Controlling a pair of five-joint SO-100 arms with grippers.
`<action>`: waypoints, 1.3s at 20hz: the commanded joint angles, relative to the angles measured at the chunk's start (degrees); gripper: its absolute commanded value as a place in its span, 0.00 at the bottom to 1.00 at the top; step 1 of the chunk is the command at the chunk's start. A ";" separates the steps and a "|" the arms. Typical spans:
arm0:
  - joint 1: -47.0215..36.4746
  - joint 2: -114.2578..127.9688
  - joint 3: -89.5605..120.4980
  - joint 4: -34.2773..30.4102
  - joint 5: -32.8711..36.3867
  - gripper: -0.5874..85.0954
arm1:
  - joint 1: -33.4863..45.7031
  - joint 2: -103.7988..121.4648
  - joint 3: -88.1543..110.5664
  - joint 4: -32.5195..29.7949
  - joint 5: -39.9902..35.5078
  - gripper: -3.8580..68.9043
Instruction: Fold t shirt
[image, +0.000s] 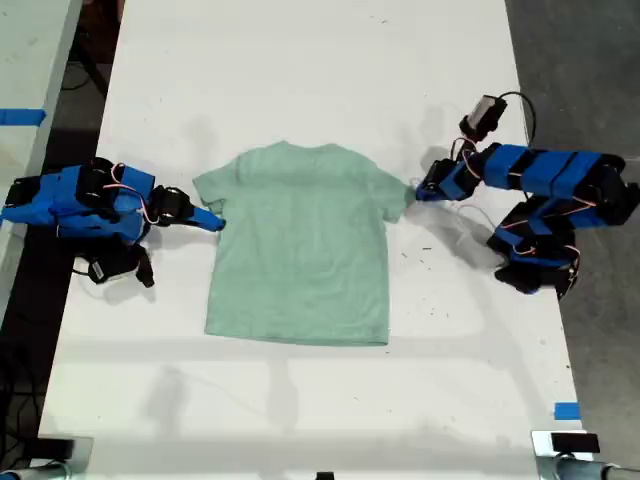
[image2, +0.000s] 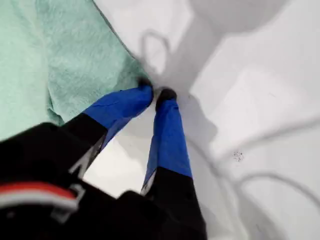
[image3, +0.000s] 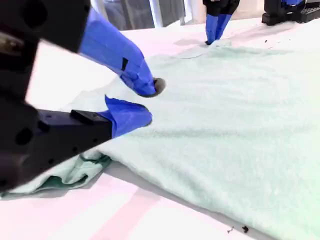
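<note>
so the small pale mint-green short-sleeved cloth t-shirt (image: 295, 245) is lying flat and face up in the middle of the white table (image: 300, 80). its neck points at the far edge in the exterior view and its long axis runs neck to hem. the sleeves stick out sideways, one toward each arm.

my first gripper (image2: 155, 95) is at the sleeve on the exterior view's right (image: 418, 192). its jaws are pinched almost together right on the sleeve tip, and that sleeve looks pulled to a little point toward it. so i'd guess it's nipping the hem, though the wrist view doesn't show for sure that there's cloth between the tips.

my second gripper (image3: 147, 102) is at the opposite sleeve on the exterior view's left (image: 212, 222). it's spread apart, lower jaw down on the slightly bunched sleeve, upper jaw lifted clear, gripping nothing.

what matters for the fold: the shirt body lies inward from both grippers, straight between them. each arm is nearest its own sleeve, so each sleeve would travel across toward the other arm.

nothing's really in the way. there's bare table around the shirt, and a bit of blue tape (image: 567, 410) sits well off near the corner.
</note>
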 joint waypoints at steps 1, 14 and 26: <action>-0.62 0.44 0.26 -0.53 0.44 0.07 | 1.76 -0.26 -2.11 -0.79 1.14 0.07; -0.62 0.44 0.26 -0.53 0.44 0.07 | -2.37 4.22 -4.22 1.76 1.67 0.40; -0.62 0.44 0.26 -0.53 0.44 0.07 | -0.70 -17.05 -18.11 1.14 -5.10 0.36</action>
